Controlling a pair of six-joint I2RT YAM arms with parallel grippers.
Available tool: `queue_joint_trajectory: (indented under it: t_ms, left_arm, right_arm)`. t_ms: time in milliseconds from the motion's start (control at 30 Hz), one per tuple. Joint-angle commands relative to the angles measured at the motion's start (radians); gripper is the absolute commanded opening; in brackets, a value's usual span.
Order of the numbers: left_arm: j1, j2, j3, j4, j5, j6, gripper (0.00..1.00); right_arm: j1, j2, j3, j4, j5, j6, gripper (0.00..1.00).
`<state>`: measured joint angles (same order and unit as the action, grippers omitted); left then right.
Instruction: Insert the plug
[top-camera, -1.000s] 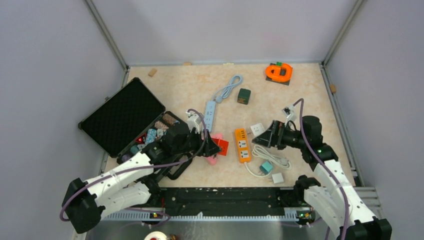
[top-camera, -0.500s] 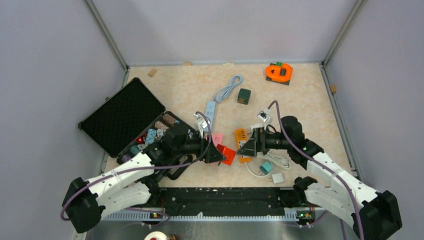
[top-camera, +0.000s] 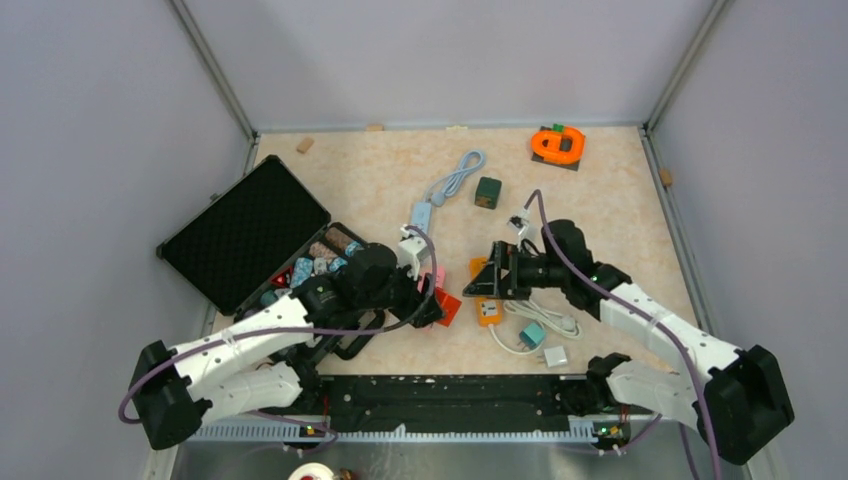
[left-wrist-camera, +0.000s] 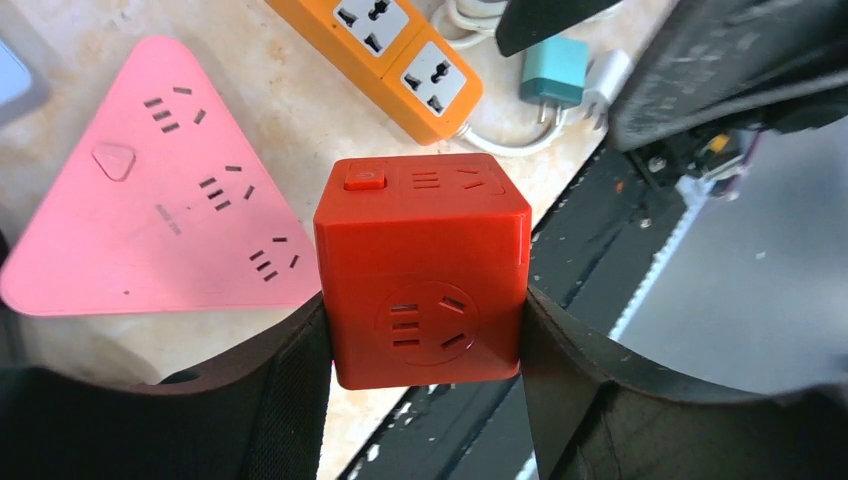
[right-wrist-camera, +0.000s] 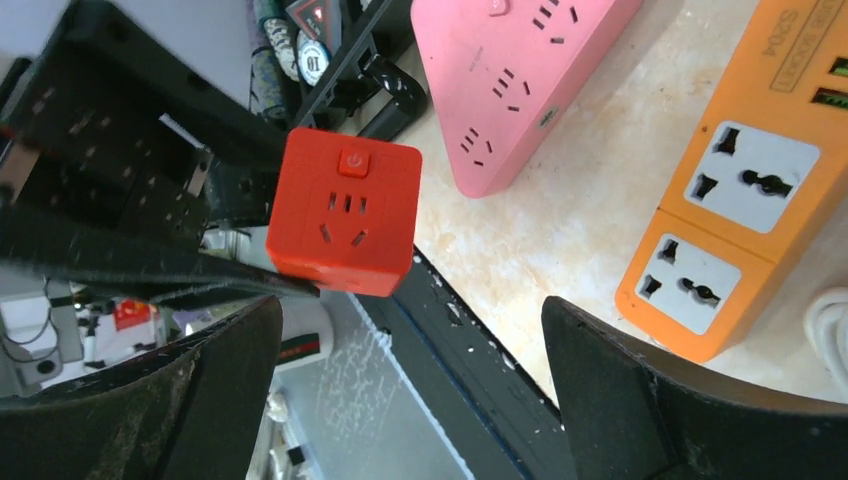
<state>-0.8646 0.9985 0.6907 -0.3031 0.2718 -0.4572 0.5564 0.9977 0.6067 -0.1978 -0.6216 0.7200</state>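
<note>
My left gripper (top-camera: 432, 306) is shut on a red cube socket (top-camera: 447, 307) and holds it above the table's near edge; in the left wrist view the cube (left-wrist-camera: 425, 265) sits between both fingers (left-wrist-camera: 290, 390). My right gripper (top-camera: 478, 280) is open and empty, facing the cube (right-wrist-camera: 345, 212) from the right, apart from it. A teal plug (top-camera: 533, 334) with a white cable (top-camera: 548, 318) lies on the table right of the cube; it also shows in the left wrist view (left-wrist-camera: 555, 72). An orange power strip (top-camera: 488, 311) lies under the right gripper.
A pink triangular socket (top-camera: 433, 279) lies behind the cube. An open black case (top-camera: 245, 230) with several small items is at left. A blue power strip (top-camera: 420, 217), a dark green cube (top-camera: 488, 192) and an orange object (top-camera: 557, 145) lie farther back. A white adapter (top-camera: 556, 355) is near the front rail (top-camera: 450, 392).
My right gripper has moved left across the orange strip toward the red cube. My left gripper has carried the red cube slightly nearer to the front edge.
</note>
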Motion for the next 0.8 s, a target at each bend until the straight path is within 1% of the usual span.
queue_joint_trajectory:
  t_ms: [0,67,167,300,400,567,767]
  left_arm:
    - [-0.087,0.015,0.111,-0.093,-0.181,0.161,0.01]
    - [-0.125,0.009,0.126,-0.102,-0.219,0.199,0.01]
    - [-0.181,0.005,0.153,-0.13,-0.321,0.241,0.02]
    - [-0.224,0.014,0.184,-0.181,-0.391,0.28,0.02]
    - [-0.238,0.017,0.187,-0.196,-0.403,0.292,0.01]
    - [-0.256,-0.001,0.179,-0.192,-0.4,0.292,0.01]
    - [-0.269,-0.007,0.18,-0.17,-0.377,0.298,0.01]
  right_arm:
    - [0.028,0.082,0.053,0.042,-0.03,0.067,0.98]
    - [0.047,0.121,0.058,0.062,-0.04,0.076,0.98]
    - [0.085,0.183,0.08,0.076,-0.048,0.077,0.98]
    - [0.144,0.228,0.1,0.143,-0.055,0.104,0.98]
    - [0.168,0.248,0.114,0.173,-0.059,0.119,0.98]
    - [0.173,0.253,0.123,0.19,-0.067,0.135,0.98]
    - [0.195,0.31,0.11,0.291,-0.095,0.172,0.98]
